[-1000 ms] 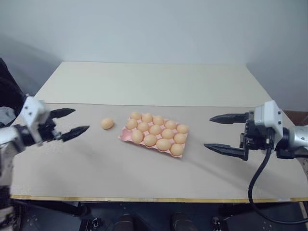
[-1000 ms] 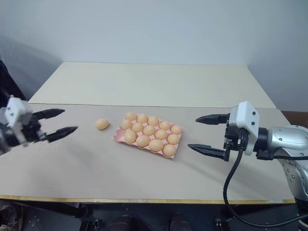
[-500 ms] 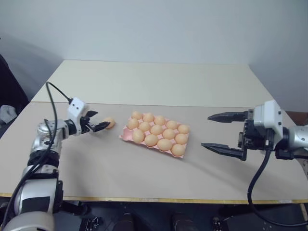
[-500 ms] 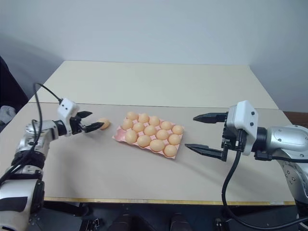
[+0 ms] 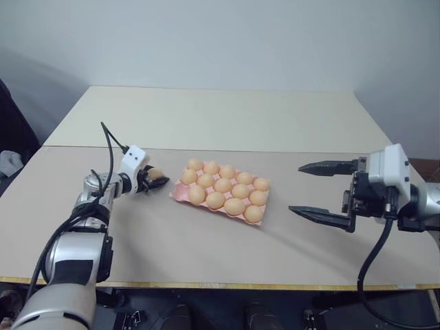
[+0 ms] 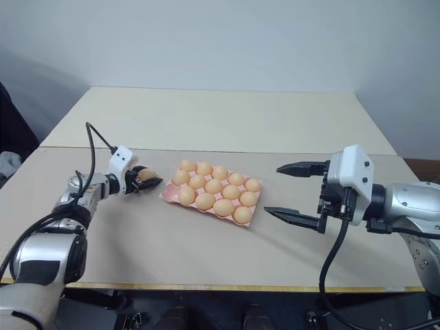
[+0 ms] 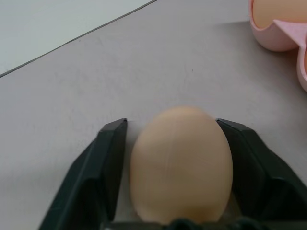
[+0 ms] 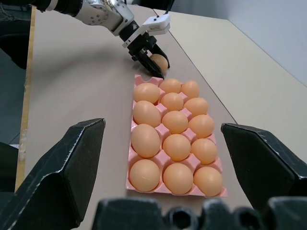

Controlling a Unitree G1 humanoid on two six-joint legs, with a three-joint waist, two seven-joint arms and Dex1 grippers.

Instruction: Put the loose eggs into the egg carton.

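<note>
One loose egg (image 7: 181,163), light orange-tan, lies on the table just left of the egg carton (image 5: 177,195). My left gripper (image 5: 158,179) is shut on this egg, with a black finger against each side. The carton is a flat pink tray at the table's middle, and several eggs sit in its cups. Its bare pink corner (image 8: 140,78) faces the held egg. Right of the carton, my right gripper (image 5: 297,188) hovers above the table, open wide and holding nothing.
The beige table (image 5: 206,247) has a paler back section (image 5: 220,117) beyond a seam, with a grey wall behind it. Its front edge (image 5: 227,284) runs close below both arms. A black cable (image 5: 108,141) loops over my left wrist.
My left arm reached forward and down to the loose egg, and its fingers closed around it. The right arm has stayed in place, still open.
</note>
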